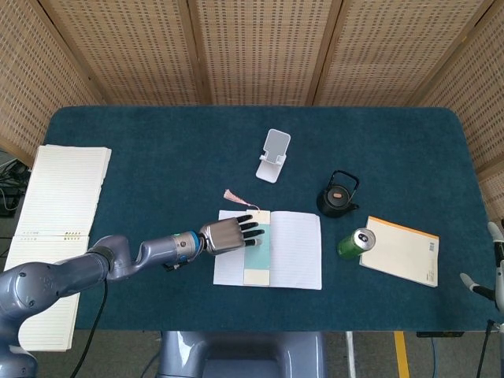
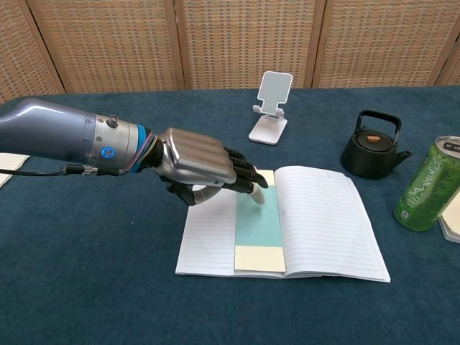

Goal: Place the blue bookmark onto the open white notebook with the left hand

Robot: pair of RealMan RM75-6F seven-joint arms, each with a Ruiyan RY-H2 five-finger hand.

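The blue bookmark (image 2: 256, 219), with a cream lower end, lies flat along the centre fold of the open white notebook (image 2: 327, 223). In the head view the bookmark (image 1: 257, 252) lies on the notebook (image 1: 293, 250) with its pink tassel (image 1: 232, 194) trailing onto the cloth behind. My left hand (image 2: 200, 159) hovers over the notebook's left page, palm down. Its fingers are half curled, and the fingertips (image 2: 256, 195) reach the bookmark's top end. It holds nothing. From above, the left hand (image 1: 227, 235) sits at the notebook's upper left corner. Only a sliver of my right hand (image 1: 494, 272) shows at the right edge.
A white phone stand (image 1: 274, 155) stands behind the notebook. A black kettle (image 1: 337, 194), a green can (image 1: 356, 243) and a yellow-edged notepad (image 1: 400, 250) are to the right. Lined paper sheets (image 1: 55, 205) lie at the table's left edge.
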